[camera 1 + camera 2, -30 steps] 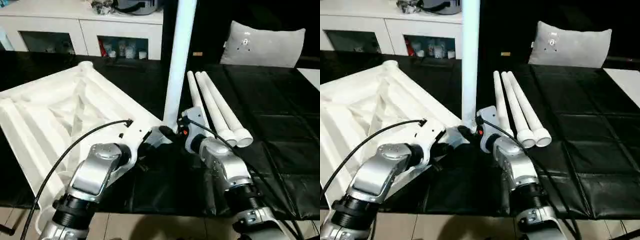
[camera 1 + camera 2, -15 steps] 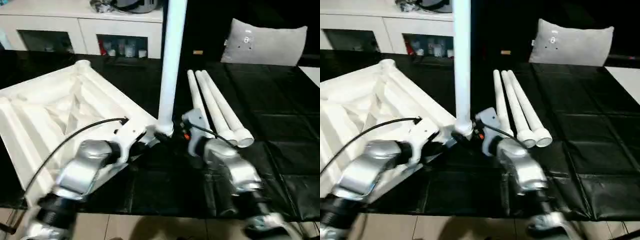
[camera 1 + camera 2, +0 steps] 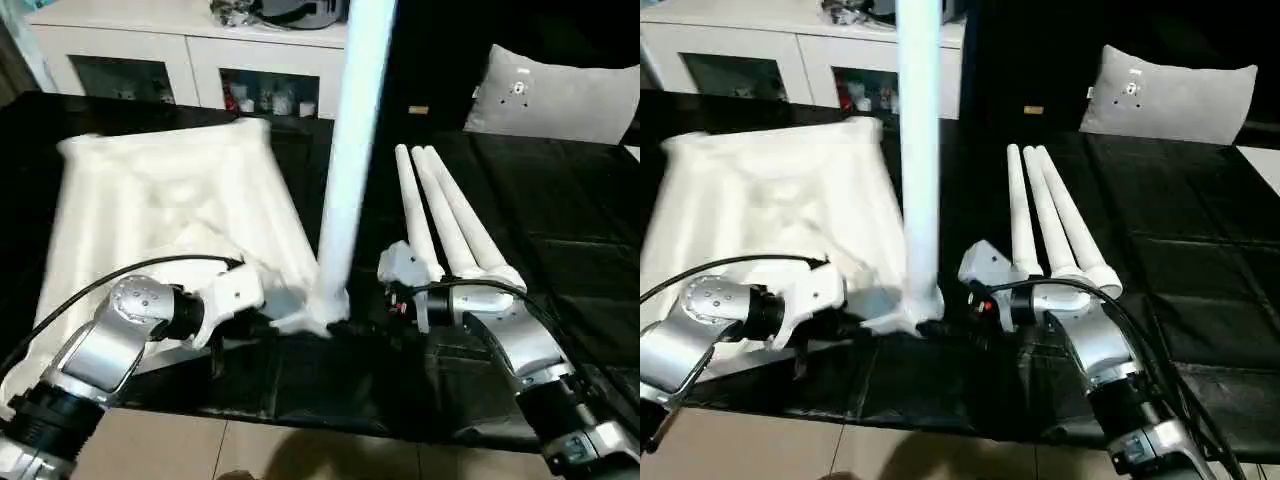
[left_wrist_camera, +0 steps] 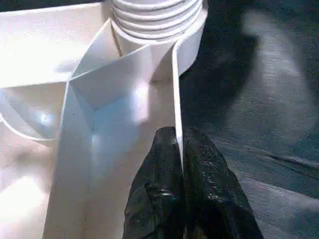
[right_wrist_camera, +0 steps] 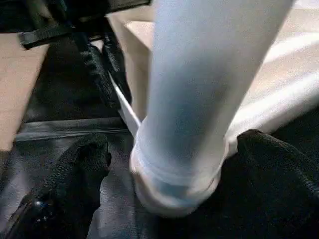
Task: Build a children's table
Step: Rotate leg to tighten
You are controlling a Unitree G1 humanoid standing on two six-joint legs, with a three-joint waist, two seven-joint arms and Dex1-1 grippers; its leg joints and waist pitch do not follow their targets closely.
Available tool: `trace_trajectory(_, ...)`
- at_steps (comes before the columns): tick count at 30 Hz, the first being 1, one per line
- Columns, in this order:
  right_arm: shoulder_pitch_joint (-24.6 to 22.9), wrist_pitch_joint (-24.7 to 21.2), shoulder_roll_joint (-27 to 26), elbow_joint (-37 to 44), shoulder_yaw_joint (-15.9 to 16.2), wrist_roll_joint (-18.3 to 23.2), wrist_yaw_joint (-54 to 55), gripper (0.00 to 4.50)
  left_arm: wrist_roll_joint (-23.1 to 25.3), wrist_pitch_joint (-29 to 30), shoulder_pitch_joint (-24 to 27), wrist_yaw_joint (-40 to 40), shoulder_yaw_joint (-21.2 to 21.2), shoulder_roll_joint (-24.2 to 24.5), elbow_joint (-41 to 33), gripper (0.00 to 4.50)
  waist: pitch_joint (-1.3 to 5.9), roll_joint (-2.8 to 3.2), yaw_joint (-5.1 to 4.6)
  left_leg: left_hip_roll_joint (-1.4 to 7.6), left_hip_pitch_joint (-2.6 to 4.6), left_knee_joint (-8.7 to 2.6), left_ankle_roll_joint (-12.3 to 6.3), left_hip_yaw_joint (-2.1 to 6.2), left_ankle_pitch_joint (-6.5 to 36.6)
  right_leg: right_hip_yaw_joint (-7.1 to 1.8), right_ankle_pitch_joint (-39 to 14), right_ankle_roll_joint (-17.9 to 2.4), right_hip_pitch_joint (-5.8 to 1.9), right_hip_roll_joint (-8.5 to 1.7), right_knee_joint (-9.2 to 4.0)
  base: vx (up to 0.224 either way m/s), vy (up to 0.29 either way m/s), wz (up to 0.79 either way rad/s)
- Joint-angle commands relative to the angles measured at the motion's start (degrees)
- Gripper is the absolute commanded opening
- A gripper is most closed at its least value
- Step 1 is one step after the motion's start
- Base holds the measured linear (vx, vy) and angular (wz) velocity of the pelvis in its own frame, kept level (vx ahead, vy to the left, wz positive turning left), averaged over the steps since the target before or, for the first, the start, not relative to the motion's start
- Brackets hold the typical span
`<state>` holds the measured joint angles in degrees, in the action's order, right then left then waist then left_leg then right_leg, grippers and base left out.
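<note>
We count one white table top (image 3: 170, 200), lying with its ribbed underside up on the black mat (image 3: 560, 230). We count four white legs in total: one leg (image 3: 350, 150) stands upright in a corner socket of the top, and three loose legs (image 3: 440, 215) lie side by side on the mat. We count two robot arms, so one left gripper (image 4: 182, 164) and one right gripper (image 5: 169, 164). Behind the mat we see one white cabinet (image 3: 200, 50) with two glass doors, and one grey-white pillow (image 3: 560, 95).
</note>
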<state>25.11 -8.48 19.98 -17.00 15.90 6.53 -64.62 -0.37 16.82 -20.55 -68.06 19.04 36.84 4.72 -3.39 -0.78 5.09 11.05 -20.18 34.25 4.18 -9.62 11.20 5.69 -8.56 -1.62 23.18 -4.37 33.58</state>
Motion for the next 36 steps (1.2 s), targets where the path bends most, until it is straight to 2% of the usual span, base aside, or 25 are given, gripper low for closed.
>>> trace_trajectory(1, 1.3, -0.2, 0.8, -1.2, 0.4, 0.8, -2.2, 4.27, 0.4, -3.2, -1.5, -2.7, 1.3, 1.1, -0.6, 0.00, 3.86, 0.52, -0.44, 2.26, 0.47, -4.50, -1.00, 0.56, 13.4, -3.33, -19.0, -9.9, -3.07, -4.04, -3.53, 0.000, 0.000, 0.00)
trace_trajectory(2, 1.5, -0.4, 0.8, -1.5, 0.6, 1.1, -3.0, 4.07, 0.5, -3.7, -1.6, -3.1, 1.5, 1.4, -0.3, 0.00, 3.87, 0.37, -0.51, 2.24, 0.40, -4.50, -1.10, 0.56, 13.4, -3.31, -19.1, -9.7, -3.13, -4.01, -3.58, 0.000, 0.000, 0.00)
trace_trajectory(4, 1.7, -0.9, 0.9, -1.8, 0.8, 1.5, -3.9, 4.04, 0.7, -4.3, -1.7, -3.5, 1.7, 1.7, 0.0, 0.00, 3.85, 0.45, -0.49, 2.30, 0.47, -4.46, -0.99, 0.50, 12.9, -3.39, -19.0, -9.8, -3.02, -4.03, -3.53, 0.000, 0.000, 0.00)
trace_trajectory(7, 2.1, -1.3, 1.5, -2.2, 1.3, 2.2, -6.7, 3.68, 0.8, -6.2, -2.2, -4.7, 1.9, 2.0, 1.6, 0.00, 3.82, 0.26, -0.46, 2.17, 0.42, -4.35, -1.11, 0.43, 13.2, -3.35, -20.6, -9.4, -3.06, -4.02, -3.69, 0.000, 0.000, 0.00)
trace_trajectory(9, 2.1, -1.6, 1.7, -2.1, 1.5, 2.4, -7.4, 3.48, 0.8, -6.8, -2.3, -5.0, 1.9, 2.2, 2.0, 0.00, 3.81, 0.35, -0.43, 2.22, 0.49, -4.34, -1.09, 0.46, 13.3, -3.34, -21.5, -9.1, -3.02, -4.03, -3.72, 0.000, 0.000, 0.00)
trace_trajectory(10, 2.1, -1.8, 1.8, -2.1, 1.6, 2.5, -7.8, 3.48, 0.7, -7.3, -2.3, -5.2, 1.9, 2.4, 2.5, 0.00, 3.77, 0.32, -0.39, 2.22, 0.46, -4.35, -1.05, 0.45, 13.3, -3.34, -21.9, -9.0, -2.96, -4.02, -3.80, 0.000, 0.000, 0.00)
trace_trajectory(11, 2.1, -1.9, 1.8, -2.1, 1.6, 2.5, -8.0, 3.24, 0.6, -7.6, -2.4, -5.4, 1.9, 2.5, 2.7, 0.00, 3.82, 0.35, -0.36, 2.23, 0.49, -4.36, -0.97, 0.48, 13.2, -3.35, -21.8, -8.9, -2.93, -4.00, -3.72, 0.000, 0.000, 0.00)
trace_trajectory(21, 2.3, -1.8, 1.0, -3.1, 1.8, 2.7, -8.7, 2.54, 0.8, -9.9, -2.9, -6.5, 2.1, 2.6, 4.5, 0.00, 3.77, 0.19, -0.35, 2.21, 0.41, -4.36, -0.66, 0.53, 14.0, -3.34, -23.3, -8.4, -2.87, -4.05, -3.76, 0.000, 0.000, 0.00)
trace_trajectory(25, 1.3, -2.3, 0.9, -2.1, 2.2, 3.2, -8.6, 2.20, 0.8, -10.1, -2.6, -6.3, 2.0, 2.5, 4.6, 0.00, 3.61, -0.01, -0.40, 2.12, 0.55, -4.33, -0.56, 0.57, 15.0, -3.21, -27.5, -7.0, -2.71, -4.14, -4.29, 0.000, 0.000, 0.00)
trace_trajectory(33, -0.7, -2.3, 0.6, -0.4, 2.5, 3.0, -7.6, 1.89, 0.4, -9.7, -1.8, -6.1, 1.8, 2.3, 4.1, 0.00, 3.64, 0.13, -0.41, 2.14, 0.60, -4.38, -0.43, 0.64, 15.6, -3.17, -27.7, -6.7, -2.56, -4.09, -4.38, 0.000, 0.000, 0.00)
trace_trajectory(34, -0.5, -3.4, 0.2, -0.6, 2.0, 3.3, -6.8, 2.14, 0.4, -9.8, -1.8, -6.1, 1.8, 2.3, 4.2, 0.00, 3.66, 0.27, -0.36, 2.11, 0.65, -4.40, -0.37, 0.69, 15.6, -3.14, -28.1, -6.5, -2.59, -4.12, -4.42, 0.000, 0.000, 0.00)
trace_trajectory(36, -0.2, -4.9, -0.2, -0.7, 1.6, 4.0, -6.6, 2.31, 0.6, -10.0, -1.9, -5.9, 1.7, 2.4, 4.4, 0.00, 3.60, 0.14, -0.52, 2.08, 0.60, -4.44, -0.30, 0.74, 16.1, -3.04, -29.1, -6.3, -2.58, -4.04, -4.51, 0.000, 0.000, 0.00)
